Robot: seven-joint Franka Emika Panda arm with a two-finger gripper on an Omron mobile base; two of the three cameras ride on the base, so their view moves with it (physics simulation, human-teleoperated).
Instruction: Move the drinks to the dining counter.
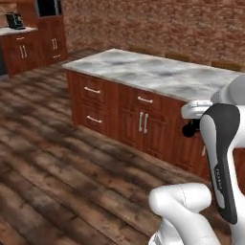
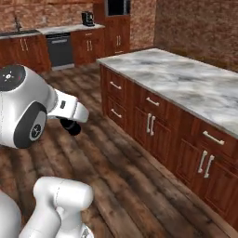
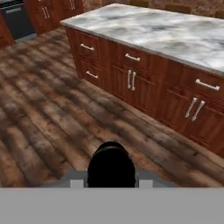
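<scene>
Left base view: the dining counter (image 1: pixel 158 72) runs across the middle of the frame, a white-grey veined marble tabletop over reddish wood drawers and doors. The white arm rises at the lower right, its hand held out in front of the cabinet fronts, above the dark plank floor (image 1: pixel 57 162). A coffee machine (image 1: pixel 14 20) stands on a far counter at upper left.

Right base view: the same dining counter (image 2: pixel 186 83) fills the right half. The gripper (image 2: pixel 71 126) juts from the arm at left, over the floor and well apart from the counter. A dishwasher (image 2: pixel 60 49) sits in the far cabinet run.

Hand view: a black bottle (image 3: pixel 110 164) sits at bottom centre — seen from its top end, rounded and dark — between the fingers (image 3: pixel 77 183), which are clamped on it. It hangs above the floor, short of the counter's drawer fronts (image 3: pixel 131 59).
</scene>
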